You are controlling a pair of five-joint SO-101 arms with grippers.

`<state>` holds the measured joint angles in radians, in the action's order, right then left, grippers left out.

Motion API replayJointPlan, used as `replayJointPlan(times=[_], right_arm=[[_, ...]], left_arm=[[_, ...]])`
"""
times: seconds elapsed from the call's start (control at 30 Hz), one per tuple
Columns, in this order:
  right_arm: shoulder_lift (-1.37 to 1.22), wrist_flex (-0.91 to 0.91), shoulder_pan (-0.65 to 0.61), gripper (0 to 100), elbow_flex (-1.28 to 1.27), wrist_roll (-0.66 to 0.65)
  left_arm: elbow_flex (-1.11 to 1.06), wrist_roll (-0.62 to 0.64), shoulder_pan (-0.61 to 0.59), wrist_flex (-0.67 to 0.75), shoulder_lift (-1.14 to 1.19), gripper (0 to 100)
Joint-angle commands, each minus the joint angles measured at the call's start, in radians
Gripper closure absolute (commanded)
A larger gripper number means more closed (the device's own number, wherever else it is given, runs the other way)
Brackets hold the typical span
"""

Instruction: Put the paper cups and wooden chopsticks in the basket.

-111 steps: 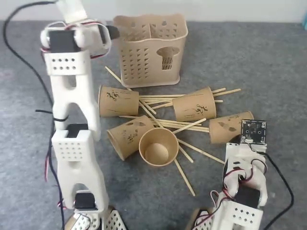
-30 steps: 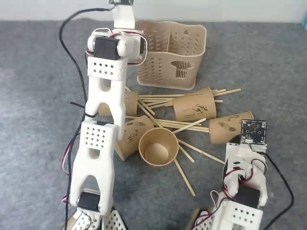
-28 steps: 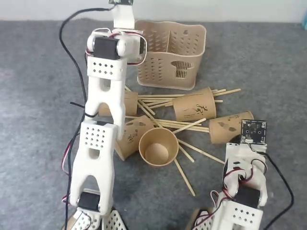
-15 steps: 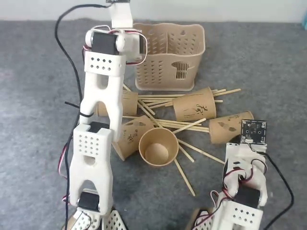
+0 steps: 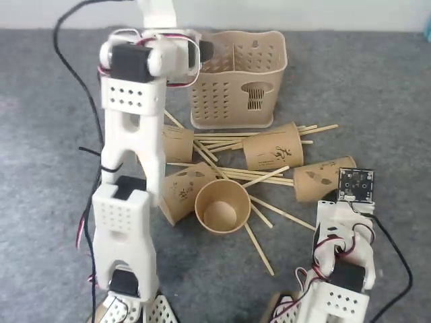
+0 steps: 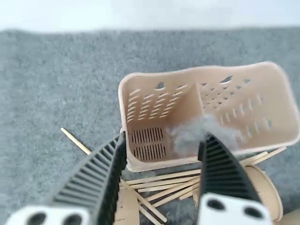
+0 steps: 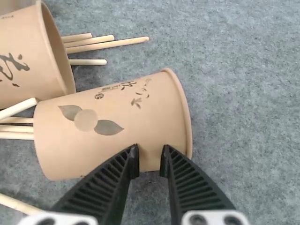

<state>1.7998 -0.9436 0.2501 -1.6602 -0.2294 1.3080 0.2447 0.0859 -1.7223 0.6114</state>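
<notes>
The beige slotted basket point(image 5: 236, 81) stands upright at the back with two compartments; a blurry grey patch shows inside in the left wrist view. My left gripper point(image 6: 164, 138) hangs open above the basket point(image 6: 154, 105), holding nothing. Several paper cups lie on their sides in front of it, such as one point(image 5: 273, 148) in the middle and one point(image 5: 323, 178) at the right, while another point(image 5: 222, 205) shows its open mouth. Wooden chopsticks point(image 5: 229, 141) are strewn among them. My right gripper point(image 7: 149, 151) is partly open, its tips just short of the right cup point(image 7: 112, 126).
Grey carpet covers the table. The tall left arm point(image 5: 128, 101) stands in front of one cup point(image 5: 178, 143). The right arm point(image 5: 343, 229) sits low at the front right. Loose chopsticks point(image 5: 259, 249) reach toward the front. Bare carpet lies right of the basket.
The basket has ended up further right than 3.7 s ago. Over the last second the left arm has swung back to the left. The right arm has not moved.
</notes>
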Motion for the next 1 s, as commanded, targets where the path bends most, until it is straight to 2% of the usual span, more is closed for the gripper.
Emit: replayJointPlan(times=[0.0, 0.23, 0.33, 0.53, 0.63, 0.7, 0.8, 0.97], right_arm=[[0.015, 0.027, -0.001, 91.1, 0.003, -0.020], [0.015, -0.082, 0.030, 91.1, 0.071, -0.011], [0.007, -0.099, -0.016, 91.1, 0.087, -0.008], [0.004, -0.130, -0.045, 90.9, 0.180, 0.005], [0.004, -0.189, -0.050, 86.2, 0.292, 0.008], [0.002, -0.222, -0.050, 82.5, 0.362, 0.008], [-0.044, -0.234, -0.050, 83.1, 0.451, 0.003], [-0.325, -0.248, -0.033, 83.0, 0.671, 0.000]], left_arm=[[-0.079, 0.011, -0.074, -0.037, -0.189, 76], [-0.602, 0.006, -0.170, -0.035, -0.537, 76], [-0.849, -0.029, -0.218, -0.023, -0.681, 76], [-1.262, -0.089, -0.350, 0.132, -0.948, 76], [-1.428, -0.130, -0.385, 0.172, -1.057, 76], [-1.518, -0.150, -0.404, 0.190, -1.109, 76], [-1.638, -0.160, -0.420, 0.284, -1.129, 76], [-1.741, -0.153, -0.425, 0.402, -1.040, 76]])
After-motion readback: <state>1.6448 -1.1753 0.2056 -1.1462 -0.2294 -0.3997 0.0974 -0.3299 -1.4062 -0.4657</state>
